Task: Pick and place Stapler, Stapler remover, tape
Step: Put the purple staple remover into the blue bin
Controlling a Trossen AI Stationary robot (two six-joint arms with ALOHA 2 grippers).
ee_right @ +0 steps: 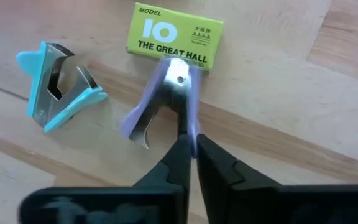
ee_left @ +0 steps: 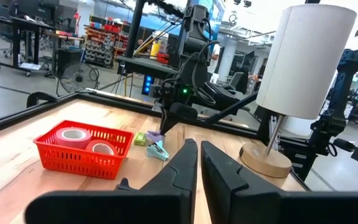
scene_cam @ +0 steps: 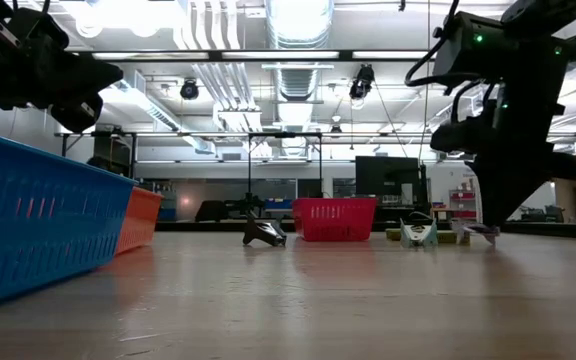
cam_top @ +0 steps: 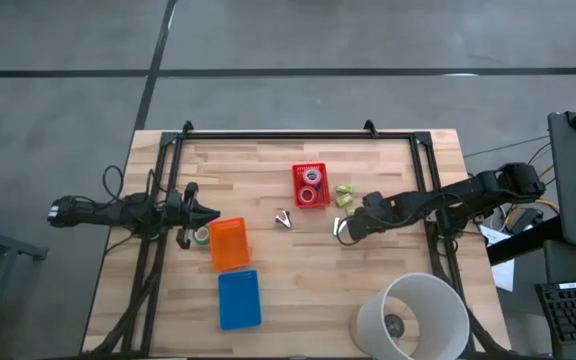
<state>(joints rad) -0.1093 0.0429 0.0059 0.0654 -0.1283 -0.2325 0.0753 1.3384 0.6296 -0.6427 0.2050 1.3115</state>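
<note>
Pinching a purple remover (ee_right: 166, 99) by one wing, right gripper (ee_right: 190, 149) is sitting shut on the table (cam_top: 298, 280), just beside a green staple box (ee_right: 174, 36). Blue remover (ee_right: 58, 84) is lying nearby. Left gripper (ee_left: 197, 152) is waiting shut, empty, by the orange bin (cam_top: 230, 243).

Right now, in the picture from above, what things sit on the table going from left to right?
Left gripper → orange plastic basket → small dark staple remover → red mesh basket holding tape rolls → right gripper → big white cylinder on a round wooden base.
</note>
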